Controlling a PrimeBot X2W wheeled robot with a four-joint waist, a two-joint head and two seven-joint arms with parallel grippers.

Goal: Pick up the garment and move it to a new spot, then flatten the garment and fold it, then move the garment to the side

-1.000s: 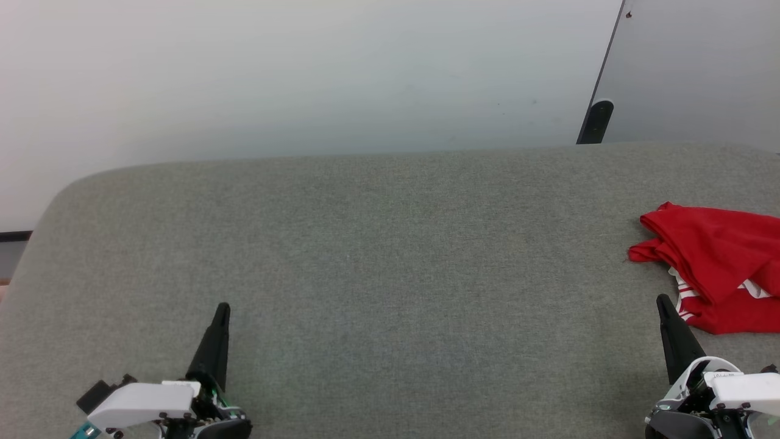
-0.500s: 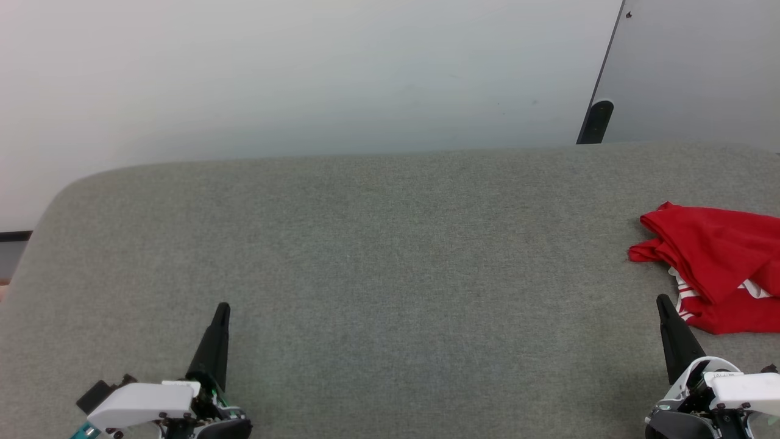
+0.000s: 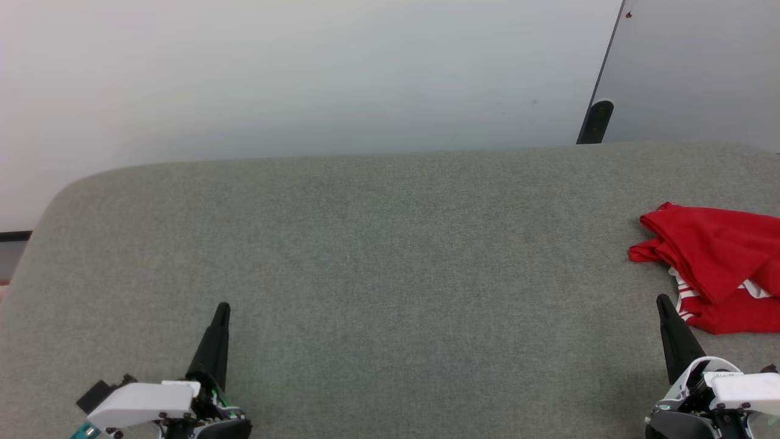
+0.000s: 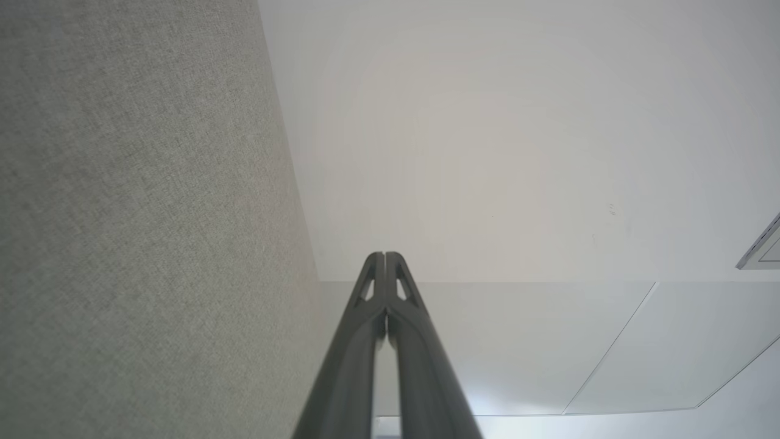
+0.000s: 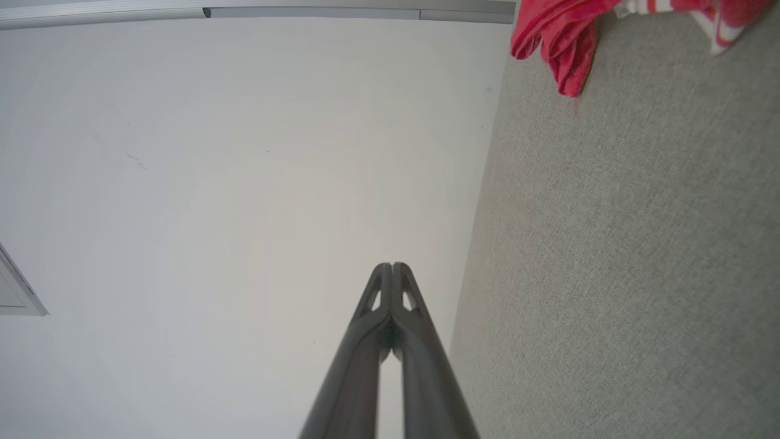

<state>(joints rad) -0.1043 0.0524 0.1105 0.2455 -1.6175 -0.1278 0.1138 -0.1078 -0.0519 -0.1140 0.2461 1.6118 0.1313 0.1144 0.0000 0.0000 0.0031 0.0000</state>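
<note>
The garment [image 3: 719,268] lies crumpled at the right edge of the grey surface [image 3: 390,268] in the head view, red with a bit of red-and-white striped trim showing; part of it is cut off by the frame. The right wrist view catches the garment [image 5: 567,42] at its top right. My right gripper [image 3: 660,300] is shut and holds nothing, its tip just left of and below the garment, not touching it. My left gripper [image 3: 223,306] rests shut and bare at the lower left, far from the cloth. Both pairs of fingertips [image 4: 384,257] [image 5: 392,267] are pressed together in the wrist views.
The grey surface has a rounded far-left corner [image 3: 67,189] and a far edge bordering a pale wall [image 3: 304,73]. A dark post [image 3: 596,122] stands beyond the far edge at the right, along a dark seam.
</note>
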